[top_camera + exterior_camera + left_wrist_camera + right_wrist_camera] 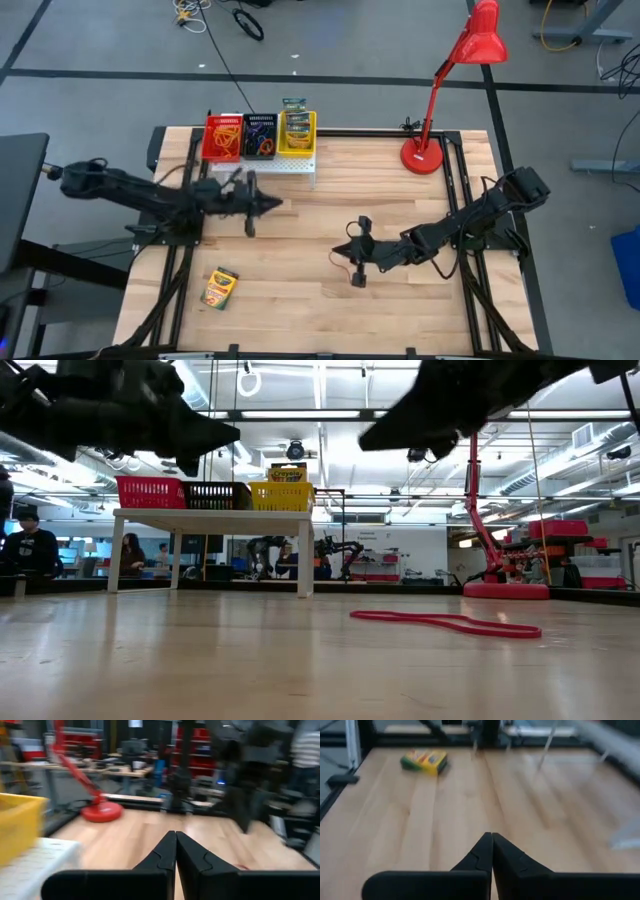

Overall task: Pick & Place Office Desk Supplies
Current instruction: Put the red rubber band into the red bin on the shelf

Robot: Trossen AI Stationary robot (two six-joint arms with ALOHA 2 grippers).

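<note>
Nearest my front edge of the desk (300, 300) lies one crayon box (219, 286), flat and alone, well apart from both arms. Farther in, my right tool (352, 262) hangs over the middle, fingers pressed together, holding nothing; one reddish rubber band (445, 623) lies on the wood just beside it. My left tool (262, 205) hovers near the white stand (265, 168), also closed and empty. On that stand sit three baskets: red basket (222, 137), black basket (260, 136), yellow basket (297, 133) with a second crayon box. One red lamp (440, 100) stands at the far right.
</note>
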